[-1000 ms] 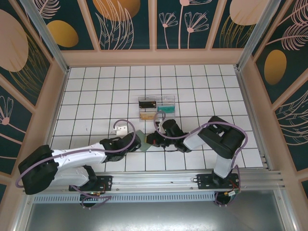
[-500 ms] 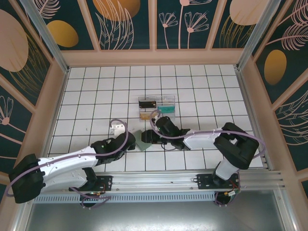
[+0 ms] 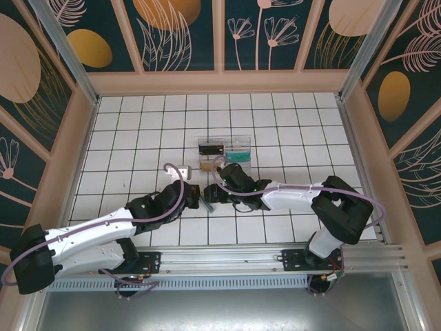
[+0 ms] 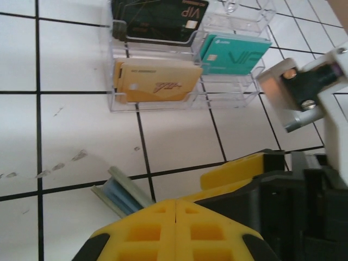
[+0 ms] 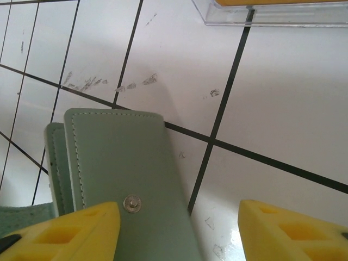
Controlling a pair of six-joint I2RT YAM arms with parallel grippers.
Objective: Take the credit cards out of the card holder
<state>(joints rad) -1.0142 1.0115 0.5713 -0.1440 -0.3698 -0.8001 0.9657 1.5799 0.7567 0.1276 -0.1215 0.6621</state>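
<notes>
The grey-green card holder (image 3: pixel 205 201) stands on edge between the two grippers, just in front of the clear tray. My left gripper (image 3: pixel 194 195) is shut, and the holder (image 4: pixel 117 193) sticks out from behind its yellow fingers (image 4: pixel 176 204), its blue-grey inside showing. My right gripper (image 3: pixel 211 195) is open; the holder's outer panel with a metal snap (image 5: pixel 119 157) lies between the fingers, against the left one (image 5: pixel 179 212). Three stacks of credit cards stand in the tray: dark (image 4: pixel 157 19), gold (image 4: pixel 155 81) and teal (image 4: pixel 234 54). Any card inside the holder is hidden.
The clear compartmented tray (image 3: pixel 224 154) stands one tile beyond the grippers. The right gripper's yellow finger (image 4: pixel 239 168) and its metal wrist bracket (image 4: pixel 296 92) crowd the right of the left wrist view. White tiled table stretches all round, with raised walls at the edges.
The right gripper has opened from shut and risen a little. The left gripper has carried the holder away from the near edge, toward the tray, turning it on edge.
</notes>
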